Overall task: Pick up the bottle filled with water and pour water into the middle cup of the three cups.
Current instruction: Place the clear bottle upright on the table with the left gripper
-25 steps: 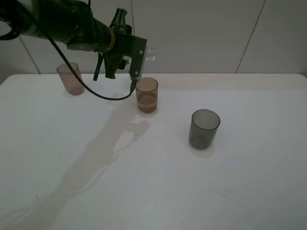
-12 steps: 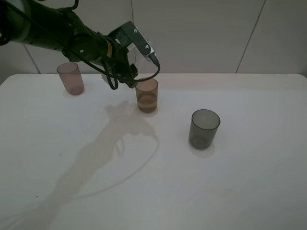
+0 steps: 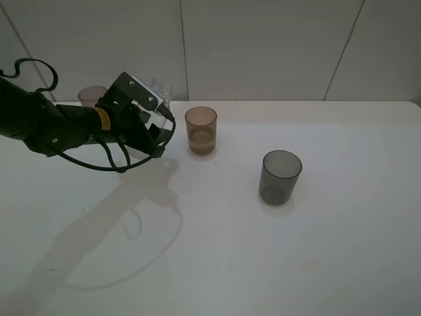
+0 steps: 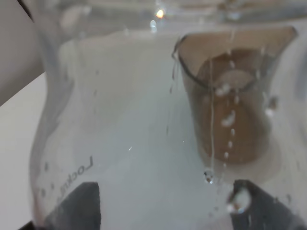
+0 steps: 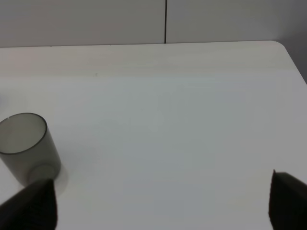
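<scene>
The bottle (image 3: 162, 90) stands upright in the grip of the left arm (image 3: 52, 125), over the bench (image 3: 217, 250) between the mauve-pink cup (image 3: 92, 95) and the middle cup (image 3: 201, 130), apart from both. Whether its base rests on the bench cannot be told.

High view: only the open threaded neck and part of the shoulder of the bottle show above the wrist. The amber middle cup has a paler band of liquid partway up its wall. The dark grey cup (image 3: 281, 176) stands well apart, nearer the front. The right arm is out of this picture.

Left wrist view: the bottle (image 4: 120, 143) fills the picture. The left fingers (image 4: 76, 206) pinch its clear wall from either side. Droplets and a thin run of water cling to the wall, and raised lettering shows near one fingertip. The middle cup (image 4: 230, 110) is seen through the bottle.

Right wrist view: the right fingers (image 5: 33, 206) are spread wide with nothing between them, above bare bench (image 5: 182, 120), with the grey cup (image 5: 26, 146) beside one tip.

Against the earlier pictures: a second ago the bottle lay nearly level above the middle cup's rim, and half a second ago it was tilted just beside that rim. It is now upright, lower and farther to the left. The three cups have not moved.
</scene>
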You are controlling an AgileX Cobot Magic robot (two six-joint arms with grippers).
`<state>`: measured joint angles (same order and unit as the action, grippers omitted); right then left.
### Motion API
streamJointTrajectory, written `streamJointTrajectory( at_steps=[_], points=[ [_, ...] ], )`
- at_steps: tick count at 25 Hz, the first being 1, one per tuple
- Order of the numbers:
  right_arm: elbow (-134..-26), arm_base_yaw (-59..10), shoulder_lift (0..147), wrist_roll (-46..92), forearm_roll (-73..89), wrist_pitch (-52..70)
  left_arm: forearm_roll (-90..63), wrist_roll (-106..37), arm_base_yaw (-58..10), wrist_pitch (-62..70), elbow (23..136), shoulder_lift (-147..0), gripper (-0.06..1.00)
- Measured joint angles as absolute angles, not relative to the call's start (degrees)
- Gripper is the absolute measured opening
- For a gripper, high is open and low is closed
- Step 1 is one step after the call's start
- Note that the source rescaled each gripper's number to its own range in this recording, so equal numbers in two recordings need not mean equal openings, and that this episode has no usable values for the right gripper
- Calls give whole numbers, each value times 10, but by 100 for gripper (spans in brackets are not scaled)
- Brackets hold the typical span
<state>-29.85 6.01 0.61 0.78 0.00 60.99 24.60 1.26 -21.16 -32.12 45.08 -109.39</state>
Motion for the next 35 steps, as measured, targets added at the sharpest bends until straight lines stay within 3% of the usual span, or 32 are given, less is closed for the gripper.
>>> streamJointTrajectory(
  at_steps=[8,18,29,30,32,33,35],
  points=[
    [-298,60,6,8,0,610,206,11,-140,-549,355,-1114,2],
    [-298,60,6,8,0,610,207,11,-138,-670,337,-1206,2],
    [-298,60,6,8,0,610,193,10,-138,-683,325,-1218,2],
    [-298,60,6,8,0,610,190,12,-138,-683,325,-1218,11],
    [-298,60,6,8,0,610,180,22,-138,-686,325,-1218,63],
    [-298,60,6,8,0,610,175,29,-138,-688,325,-1218,80],
    [-298,60,6,8,0,610,171,34,-138,-688,325,-1218,95]
  ],
)
